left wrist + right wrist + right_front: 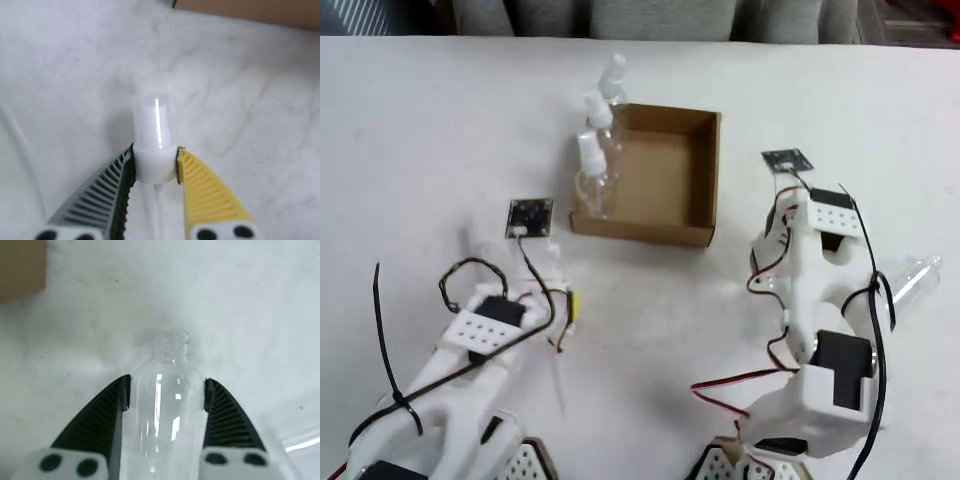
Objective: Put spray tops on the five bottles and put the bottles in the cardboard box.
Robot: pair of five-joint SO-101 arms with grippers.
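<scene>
1. Left gripper (155,156): pinches the top (154,131) by its white collar, with the clear cap pointing away from the fingers. The top is over the table (75,65), near the box (250,10).

2. Right gripper (166,387): pressed on both sides of the bottle (163,355). The neck is open and bare. Whether the bottle stands or lies is hard to judge.

3. Hazards:
- The collar grip is narrow. A side load at the neck can twist the top out of the fingers.
- The bottle wall is smooth and round. Downward force from the top can spin or slide it between the fingers.
- Poor alignment can jam the top on the rim.

4. View differences: the wrist views give both grips. The high view gives the layout: three capped bottles (595,160) in the box, against its left wall, and a spare bottle (917,275) lying beside the right arm.
</scene>
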